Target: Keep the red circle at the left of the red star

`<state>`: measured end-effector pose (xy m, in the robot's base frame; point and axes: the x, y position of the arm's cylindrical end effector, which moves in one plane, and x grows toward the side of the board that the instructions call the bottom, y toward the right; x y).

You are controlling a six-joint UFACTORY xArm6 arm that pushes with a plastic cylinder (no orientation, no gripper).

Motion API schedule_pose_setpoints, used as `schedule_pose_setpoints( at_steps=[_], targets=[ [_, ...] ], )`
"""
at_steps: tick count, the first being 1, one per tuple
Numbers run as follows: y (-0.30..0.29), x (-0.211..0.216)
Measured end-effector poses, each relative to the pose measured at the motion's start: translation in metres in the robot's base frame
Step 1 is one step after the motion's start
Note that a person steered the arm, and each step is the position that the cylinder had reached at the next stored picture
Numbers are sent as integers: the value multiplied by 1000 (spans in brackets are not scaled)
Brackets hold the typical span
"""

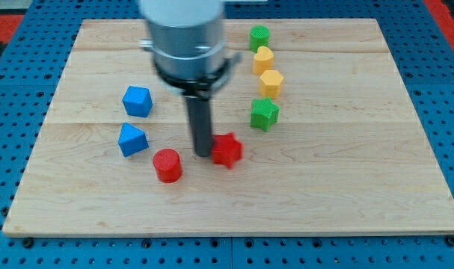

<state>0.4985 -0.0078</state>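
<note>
The red circle (167, 165) lies on the wooden board (346, 172), below centre-left. The red star (227, 150) lies to its right and slightly higher. My tip (203, 153) stands between them, touching or almost touching the star's left side, and a short gap right of the circle. The rod rises to the grey arm body (185, 37) at the view's top.
Two blue blocks lie to the left: one (137, 101) higher, one (132, 140) lower, near the circle. On the right runs a column: green cylinder (259, 37), yellow block (263, 60), yellow hexagon (271, 84), green star-like block (264, 113).
</note>
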Motion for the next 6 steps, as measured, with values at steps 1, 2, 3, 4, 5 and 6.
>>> schedule_pose_setpoints(
  at_steps=[1,2,3,4,5,6],
  targets=[
    [50,0],
    [-1,7],
    [-63,-23],
    [-106,-11],
    [-133,19],
    [-87,37]
  ],
)
